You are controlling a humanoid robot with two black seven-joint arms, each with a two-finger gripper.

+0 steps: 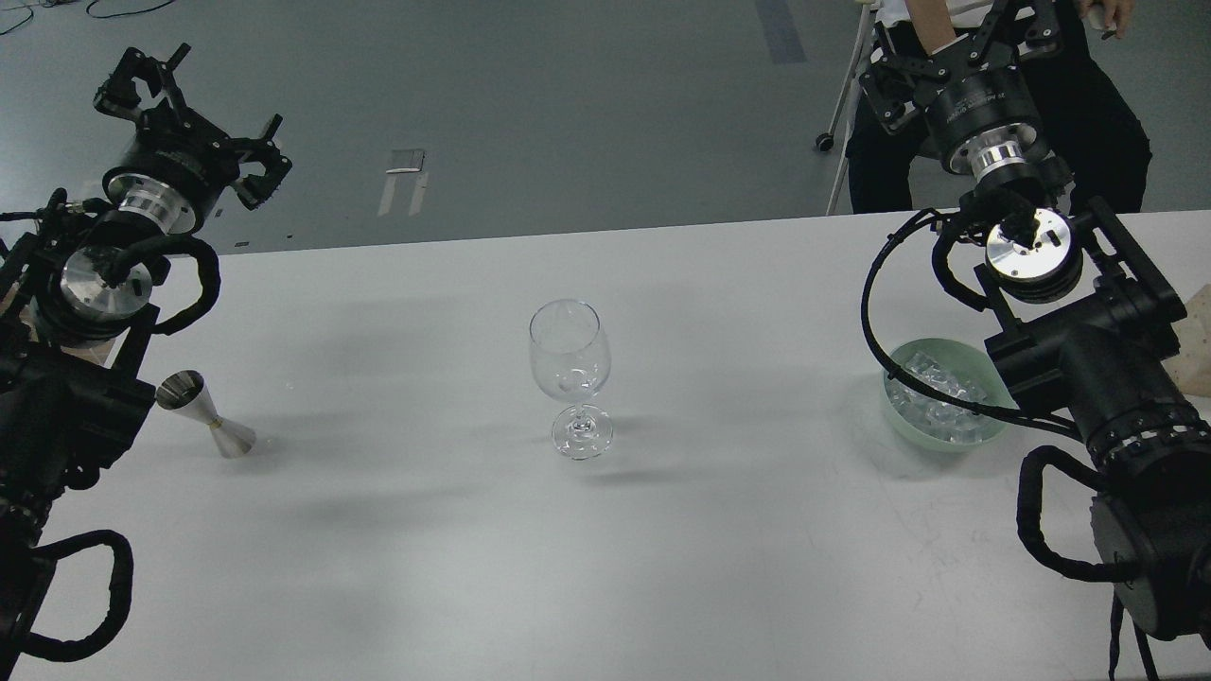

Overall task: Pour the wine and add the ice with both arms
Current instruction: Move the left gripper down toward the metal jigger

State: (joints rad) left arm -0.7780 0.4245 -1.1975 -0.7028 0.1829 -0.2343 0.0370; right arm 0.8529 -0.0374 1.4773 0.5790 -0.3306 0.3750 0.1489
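Note:
A clear stemmed wine glass (570, 378) stands upright at the middle of the white table (605, 567); a small glassy piece seems to lie in its bowl. Clear ice (937, 392) cubes fill a pale green bowl (894, 402) at the right, partly hidden by my right arm (1088, 378). A steel jigger (203, 414) stands at the left beside my left arm (76, 378). No wine shows. My left gripper (194, 118) hangs open and empty beyond the table's far left edge. My right gripper (951, 47) is open and empty, raised past the far right edge.
A person (1088, 113) in dark clothes sits behind the table's far right edge, close to my right gripper, on a stand with castor wheels (825, 142). A tan object (1197, 340) shows at the right edge. Grey floor lies beyond the table.

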